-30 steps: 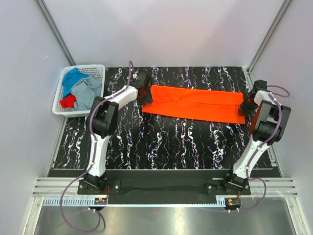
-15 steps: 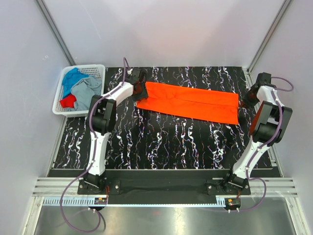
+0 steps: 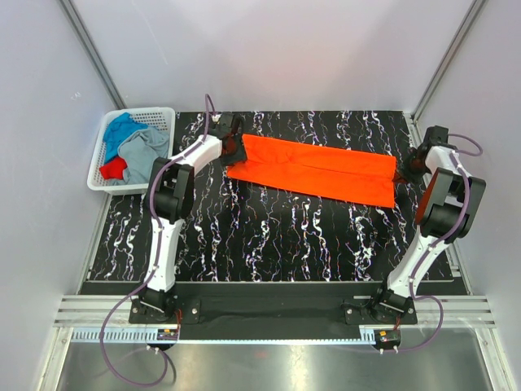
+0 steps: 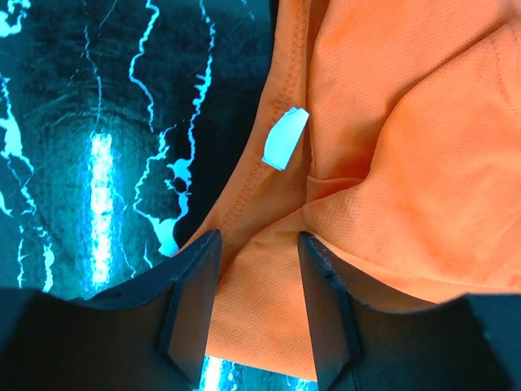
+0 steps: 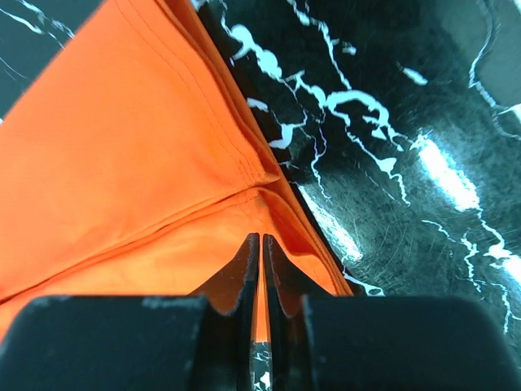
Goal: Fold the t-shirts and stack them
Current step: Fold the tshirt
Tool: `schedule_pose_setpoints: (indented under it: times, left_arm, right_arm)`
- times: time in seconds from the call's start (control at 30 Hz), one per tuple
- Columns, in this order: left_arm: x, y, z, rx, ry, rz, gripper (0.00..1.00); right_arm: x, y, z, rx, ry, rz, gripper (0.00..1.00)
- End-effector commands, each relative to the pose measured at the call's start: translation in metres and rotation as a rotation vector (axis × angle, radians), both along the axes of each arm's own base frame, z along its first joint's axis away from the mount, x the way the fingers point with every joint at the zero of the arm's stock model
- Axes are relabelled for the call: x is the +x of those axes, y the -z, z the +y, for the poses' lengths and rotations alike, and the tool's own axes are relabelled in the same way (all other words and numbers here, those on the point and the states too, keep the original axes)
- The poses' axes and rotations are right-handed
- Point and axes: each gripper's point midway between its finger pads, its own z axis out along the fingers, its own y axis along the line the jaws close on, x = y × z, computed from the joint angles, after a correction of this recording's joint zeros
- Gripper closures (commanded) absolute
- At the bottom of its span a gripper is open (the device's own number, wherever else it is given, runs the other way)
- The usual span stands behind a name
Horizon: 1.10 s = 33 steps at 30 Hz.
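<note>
While the orange t-shirt (image 3: pixel 317 169) lies folded into a long narrow band across the far half of the table (image 3: pixel 285 236), I have one claw at each of its ends. My left claw (image 3: pixel 237 149) sits at the band's left end, the collar end. In the left wrist view its two fingers (image 4: pixel 191 301) are spread, with orange cloth (image 4: pixel 407 163) lying between and beneath them. The curved neck seam runs just ahead of the tips, and the white neck label (image 4: pixel 285 138) sits on it, a little beyond my reach. My right claw (image 3: pixel 407 167) is at the band's right end, close to the table's right edge. Its fingers (image 5: pixel 281 273) are pressed almost together, only a thin slit between them. Orange shows inside that slit, but they are shut on nothing, just above the shirt's right end.

The tabletop is glossy black with white marble-like veins (image 5: pixel 391 122), and it throws back bright glare from overhead light. On its far left corner stands a white plastic lattice basket (image 3: pixel 145 112). A blue garment (image 3: pixel 122 129), a grey garment (image 3: pixel 148 155) and a red garment (image 3: pixel 114 169) lie crumpled in it, well apart from the orange one. Pale grey walls (image 3: pixel 285 49) close in the back and both sides. A metal rail (image 3: pixel 269 309) runs along the near edge, where my arms are bolted.
</note>
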Motion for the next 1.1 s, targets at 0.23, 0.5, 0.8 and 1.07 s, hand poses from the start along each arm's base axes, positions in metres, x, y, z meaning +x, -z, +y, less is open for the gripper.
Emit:
schedule_pose_setpoints:
  times: [0.23, 0.5, 0.8, 1.07]
  left_arm:
    - [-0.001, 0.021, 0.004, 0.007, 0.020, 0.048, 0.48]
    - [0.043, -0.003, -0.006, -0.094, 0.069, -0.055, 0.46]
    - [0.070, -0.123, -0.016, -0.330, 0.160, -0.302, 0.39]
    - [0.007, -0.146, -0.067, -0.394, 0.275, -0.332, 0.48]
  right_arm:
    - [-0.014, 0.041, -0.016, -0.076, 0.052, 0.094, 0.91]
    - [-0.034, 0.038, -0.007, -0.052, 0.146, 0.086, 0.89]
    - [-0.049, -0.055, -0.025, -0.166, 0.244, 0.014, 0.62]
    - [-0.031, -0.121, 0.033, 0.005, 0.067, -0.198, 0.51]
